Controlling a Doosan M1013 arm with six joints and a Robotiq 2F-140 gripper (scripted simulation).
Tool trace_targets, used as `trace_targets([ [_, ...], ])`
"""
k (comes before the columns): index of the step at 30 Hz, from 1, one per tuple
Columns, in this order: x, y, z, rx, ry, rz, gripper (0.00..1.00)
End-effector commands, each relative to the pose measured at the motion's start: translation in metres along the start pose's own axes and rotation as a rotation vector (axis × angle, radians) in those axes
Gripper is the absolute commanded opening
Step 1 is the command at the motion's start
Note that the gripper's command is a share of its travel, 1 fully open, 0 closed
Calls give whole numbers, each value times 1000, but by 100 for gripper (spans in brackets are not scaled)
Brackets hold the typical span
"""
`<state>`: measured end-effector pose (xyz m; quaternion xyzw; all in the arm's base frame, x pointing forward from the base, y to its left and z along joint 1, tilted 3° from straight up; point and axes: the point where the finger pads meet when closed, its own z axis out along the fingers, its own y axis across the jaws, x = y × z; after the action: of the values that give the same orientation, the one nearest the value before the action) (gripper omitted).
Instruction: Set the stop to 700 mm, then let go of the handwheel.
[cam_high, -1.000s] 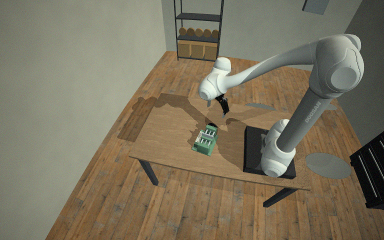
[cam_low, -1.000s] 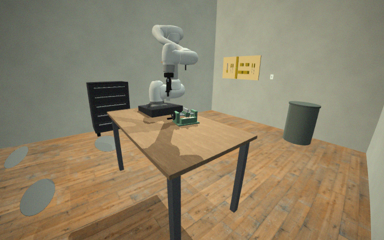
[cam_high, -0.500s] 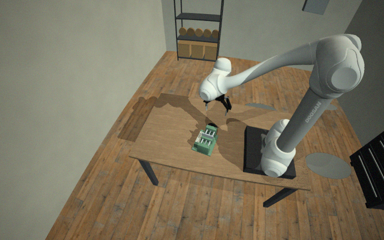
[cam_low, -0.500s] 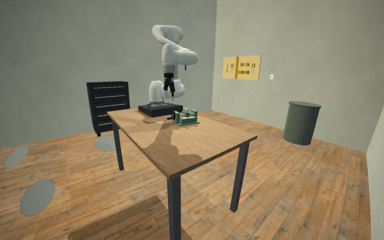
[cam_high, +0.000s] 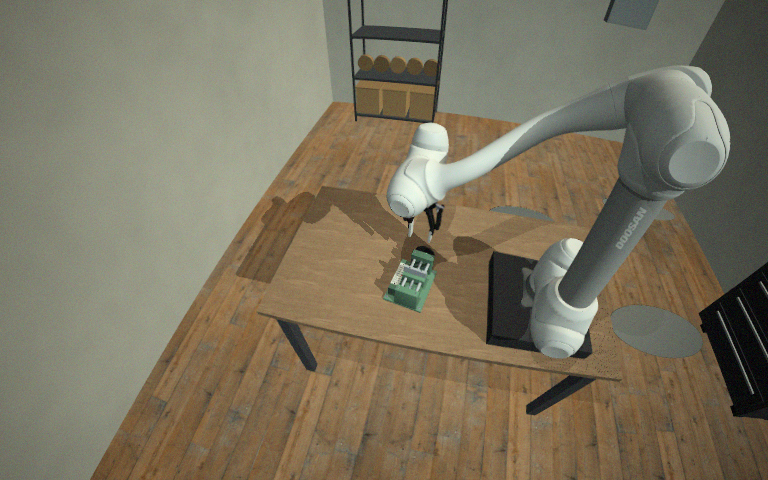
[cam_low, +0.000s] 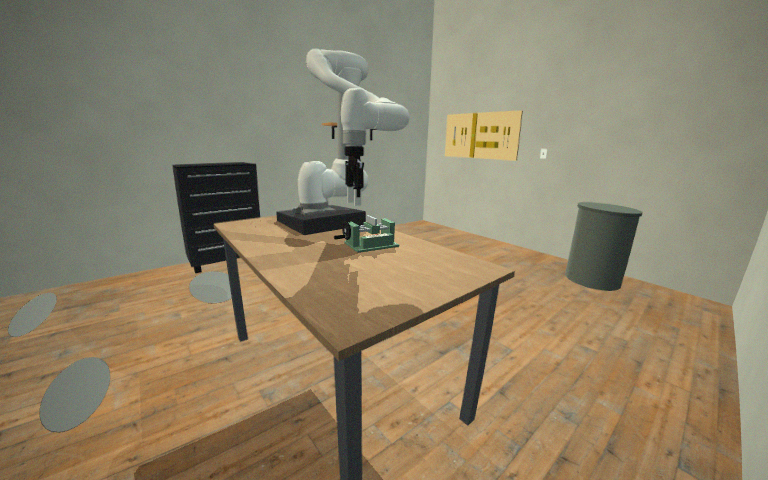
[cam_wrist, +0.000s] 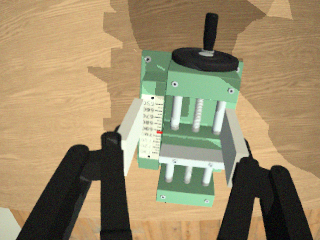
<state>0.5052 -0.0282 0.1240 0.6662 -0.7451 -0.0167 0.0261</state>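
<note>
A green stop fixture (cam_high: 408, 283) (cam_low: 370, 236) (cam_wrist: 200, 87) sits mid-table. It has steel rods, a grey sliding stop (cam_wrist: 190, 154) and a white scale (cam_wrist: 152, 127) with a red pointer. Its black handwheel (cam_high: 422, 250) (cam_low: 344, 233) (cam_wrist: 203, 60), with an upright crank handle (cam_wrist: 211, 27), is at the fixture's far end in the wrist view. My gripper (cam_high: 420, 232) (cam_low: 355, 196) (cam_wrist: 182, 118) hangs a short way above the fixture, near the handwheel end. Its fingers point down, stand half apart and hold nothing.
The arm's black base plate (cam_high: 504, 294) (cam_low: 317, 217) sits on the wooden table (cam_high: 339, 271) (cam_low: 385, 294) beside the fixture. A black drawer cabinet (cam_low: 215, 209), a grey bin (cam_low: 603, 246) and a shelf rack (cam_high: 396, 62) stand off the table.
</note>
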Motion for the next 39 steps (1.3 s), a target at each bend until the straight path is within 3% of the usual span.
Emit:
trace_targets([
  [1, -33, -14, -1, 1, 0, 4, 33],
  [7, -35, -15, 2, 1, 0, 4, 33],
  [13, -36, -15, 32, 1, 0, 4, 33],
  [39, -36, -15, 33, 1, 0, 4, 33],
])
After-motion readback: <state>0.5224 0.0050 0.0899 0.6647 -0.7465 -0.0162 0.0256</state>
